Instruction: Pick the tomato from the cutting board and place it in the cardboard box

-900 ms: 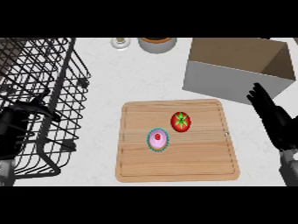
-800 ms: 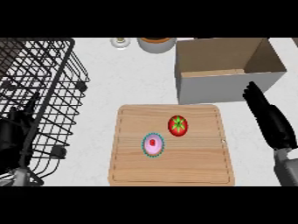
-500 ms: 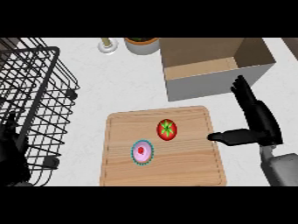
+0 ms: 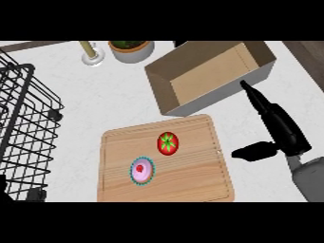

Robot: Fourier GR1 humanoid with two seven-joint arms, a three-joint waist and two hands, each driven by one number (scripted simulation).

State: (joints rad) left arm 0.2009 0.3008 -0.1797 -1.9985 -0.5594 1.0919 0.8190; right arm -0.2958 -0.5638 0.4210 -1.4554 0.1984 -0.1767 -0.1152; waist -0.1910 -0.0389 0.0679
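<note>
Counter [image 4: 115, 102]: right robot hand [image 4: 280, 126] open, beside tomato [image 4: 168, 143].

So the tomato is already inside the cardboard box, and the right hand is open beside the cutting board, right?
Not quite. The head view shows the tomato lying on the cutting board, beside a pink cupcake, not in the cardboard box. The right hand is indeed open beside the board.

Pale grained wood cutting board [image 4: 192, 182] — glossy tomato [image 4: 168, 143], matt cardboard box [image 4: 192, 85], black wire rack [image 4: 17, 128].
</note>
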